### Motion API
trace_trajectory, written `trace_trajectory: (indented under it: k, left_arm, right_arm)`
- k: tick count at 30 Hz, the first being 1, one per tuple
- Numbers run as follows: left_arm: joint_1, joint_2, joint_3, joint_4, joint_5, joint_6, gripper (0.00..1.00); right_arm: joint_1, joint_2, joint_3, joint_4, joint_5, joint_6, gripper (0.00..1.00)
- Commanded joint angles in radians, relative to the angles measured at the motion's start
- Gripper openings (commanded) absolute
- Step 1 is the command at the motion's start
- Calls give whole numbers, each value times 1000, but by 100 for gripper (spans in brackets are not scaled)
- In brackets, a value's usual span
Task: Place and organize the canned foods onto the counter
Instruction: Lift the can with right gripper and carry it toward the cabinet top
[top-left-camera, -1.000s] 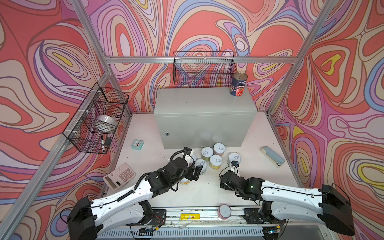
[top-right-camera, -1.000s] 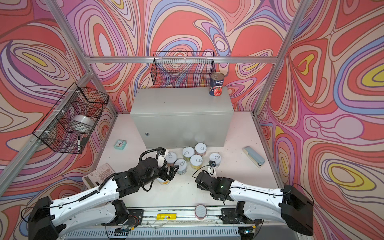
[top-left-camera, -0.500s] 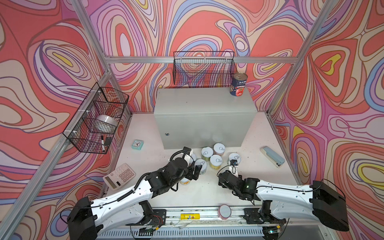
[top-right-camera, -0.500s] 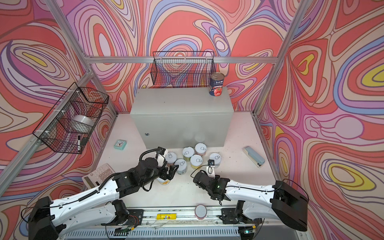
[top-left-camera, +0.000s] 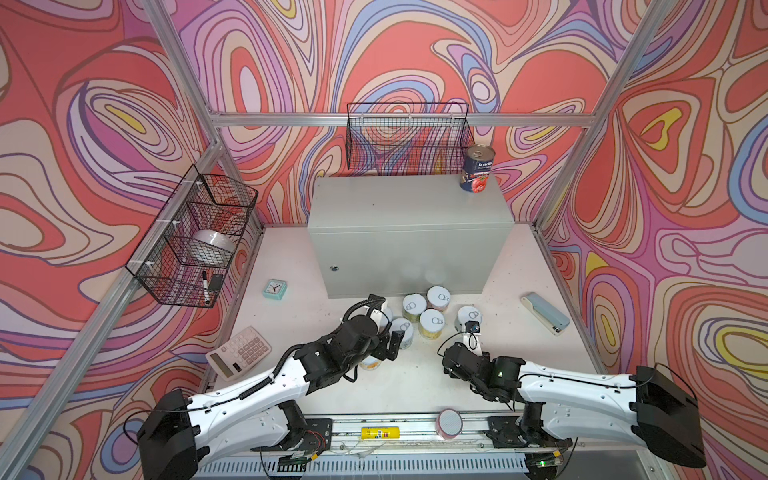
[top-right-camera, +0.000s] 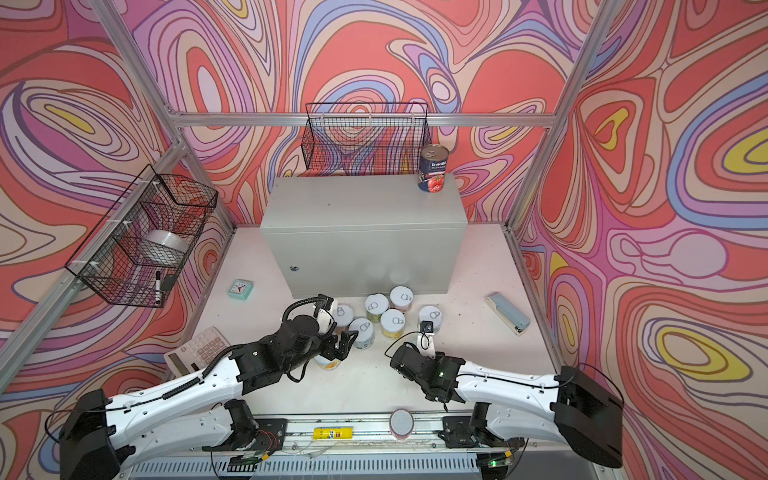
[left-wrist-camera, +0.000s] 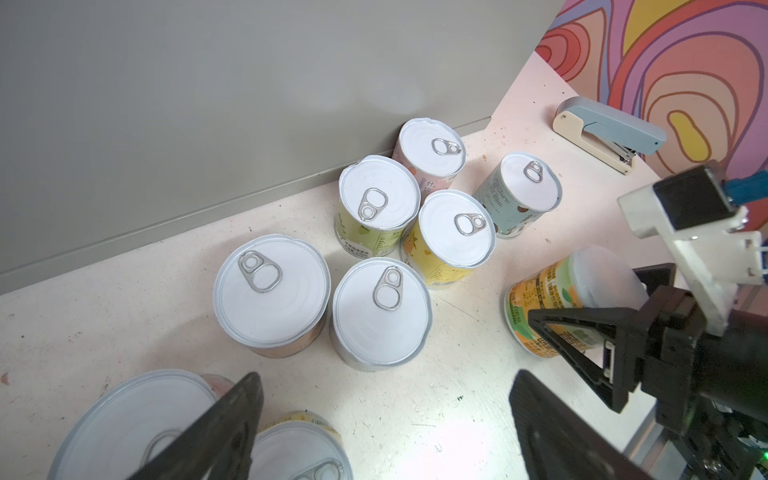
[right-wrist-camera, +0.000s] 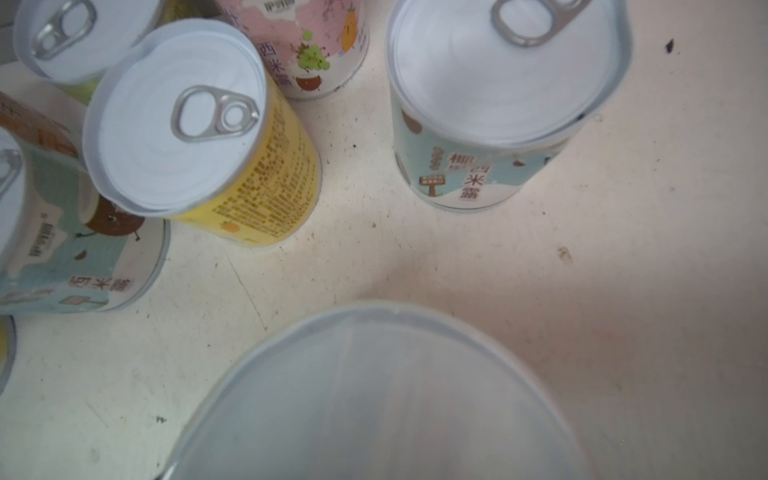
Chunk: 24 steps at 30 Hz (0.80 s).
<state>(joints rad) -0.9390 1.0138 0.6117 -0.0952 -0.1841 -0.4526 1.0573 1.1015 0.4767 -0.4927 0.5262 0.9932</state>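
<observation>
Cans (left-wrist-camera: 270, 291) rigid, smooth-walled, likely weighty, take mid-wall; left gripper (left-wrist-camera: 386, 378) wide apart, empty; right gripper (left-wrist-camera: 586, 296) straddles orange-label can (left-wrist-camera: 540, 291), clamp unconfirmed.

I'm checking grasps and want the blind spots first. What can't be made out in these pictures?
- Whether the right gripper grips the orange can: left wrist view shows one finger; the can hides the other.
- That can's lid: blurred and cut off by the right wrist view's edge.
- The yellow-orange can beneath the left arm: mostly covered in both top views.
- Print on the tall blue can on the counter: too small.
</observation>
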Motion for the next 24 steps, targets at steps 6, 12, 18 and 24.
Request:
trace_trajectory:
  k: [6, 12, 18, 24]
  left_arm:
    - [51, -31, 82, -50, 22, 31, 94]
    - [110, -39, 143, -79, 67, 66, 94]
    - [144, -10, 211, -96, 91, 112, 94]
    - [158, -6, 226, -57, 97, 133, 93]
  right_arm:
    - [9, -25, 465, -370, 18, -121, 0]
    - [9, 90, 855, -518, 37, -290, 0]
    - [-19, 261, 1273, -660, 107, -502, 0]
    - [-122, 373, 1566, -691, 111, -657, 0]
